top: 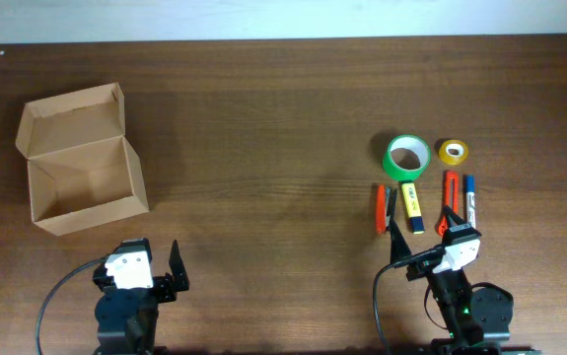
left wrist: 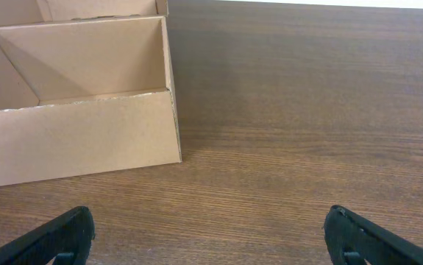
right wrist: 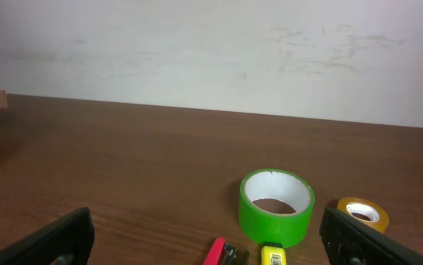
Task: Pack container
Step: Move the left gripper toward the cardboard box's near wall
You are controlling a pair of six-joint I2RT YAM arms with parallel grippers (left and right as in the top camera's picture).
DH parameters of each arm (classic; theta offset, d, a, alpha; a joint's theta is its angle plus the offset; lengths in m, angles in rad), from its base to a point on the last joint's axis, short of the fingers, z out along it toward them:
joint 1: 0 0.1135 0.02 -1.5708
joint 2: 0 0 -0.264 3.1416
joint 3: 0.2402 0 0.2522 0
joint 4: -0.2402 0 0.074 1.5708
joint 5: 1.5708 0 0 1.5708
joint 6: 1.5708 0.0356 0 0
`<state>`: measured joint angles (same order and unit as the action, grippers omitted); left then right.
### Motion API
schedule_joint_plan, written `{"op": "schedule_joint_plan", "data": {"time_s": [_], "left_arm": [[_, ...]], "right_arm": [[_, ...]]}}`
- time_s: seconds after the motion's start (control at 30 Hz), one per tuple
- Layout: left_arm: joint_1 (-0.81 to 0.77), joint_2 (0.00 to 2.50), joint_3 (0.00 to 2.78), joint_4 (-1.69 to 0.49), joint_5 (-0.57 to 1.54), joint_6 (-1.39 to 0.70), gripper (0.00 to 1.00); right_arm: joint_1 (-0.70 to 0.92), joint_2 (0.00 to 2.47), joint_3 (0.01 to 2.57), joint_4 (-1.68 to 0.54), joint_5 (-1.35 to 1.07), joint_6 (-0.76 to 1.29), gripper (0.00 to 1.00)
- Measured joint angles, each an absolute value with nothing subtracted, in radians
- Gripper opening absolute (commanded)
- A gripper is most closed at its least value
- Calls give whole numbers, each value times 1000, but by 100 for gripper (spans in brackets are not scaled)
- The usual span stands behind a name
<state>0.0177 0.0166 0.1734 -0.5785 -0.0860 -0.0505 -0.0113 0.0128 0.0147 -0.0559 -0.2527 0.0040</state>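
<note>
The container (top: 84, 158), a tan cardboard box with its flap lid standing open, sits at the table's left; its inside looks empty, and its front wall (left wrist: 79, 140) fills the upper left of the left wrist view. My left gripper (top: 150, 276) rests open near the front edge, below the box (left wrist: 210, 235). My right gripper (top: 431, 247) is open at the front right (right wrist: 207, 235), just short of a green tape roll (top: 406, 157) (right wrist: 276, 206), a small yellow tape roll (top: 453, 152) (right wrist: 363, 214), a yellow highlighter (top: 412, 206) (right wrist: 272, 256) and other stationery (top: 460, 200).
A red and dark stapler lies left of the highlighter. Bare brown table (top: 263, 148) stretches between box and stationery. A pale wall (right wrist: 211, 51) rises behind the far edge.
</note>
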Motion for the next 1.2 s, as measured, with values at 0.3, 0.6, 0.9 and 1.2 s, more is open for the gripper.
{"op": "schedule_joint_plan", "data": {"time_s": [0.3,0.6,0.9,1.2], "left_arm": [[18,17,173,-579,-86,-51,100],[18,17,173,-579,-86,-51,100],[19,17,169,-493,-81,-51,100],[19,173,274,-263,12,-93,99]], "right_arm": [[-11,13,15,-56,-253,3,99],[-11,13,15,-56,-253,4,99],[-11,13,15,-56,-253,4,99],[-11,13,15,-56,-252,3,99]]}}
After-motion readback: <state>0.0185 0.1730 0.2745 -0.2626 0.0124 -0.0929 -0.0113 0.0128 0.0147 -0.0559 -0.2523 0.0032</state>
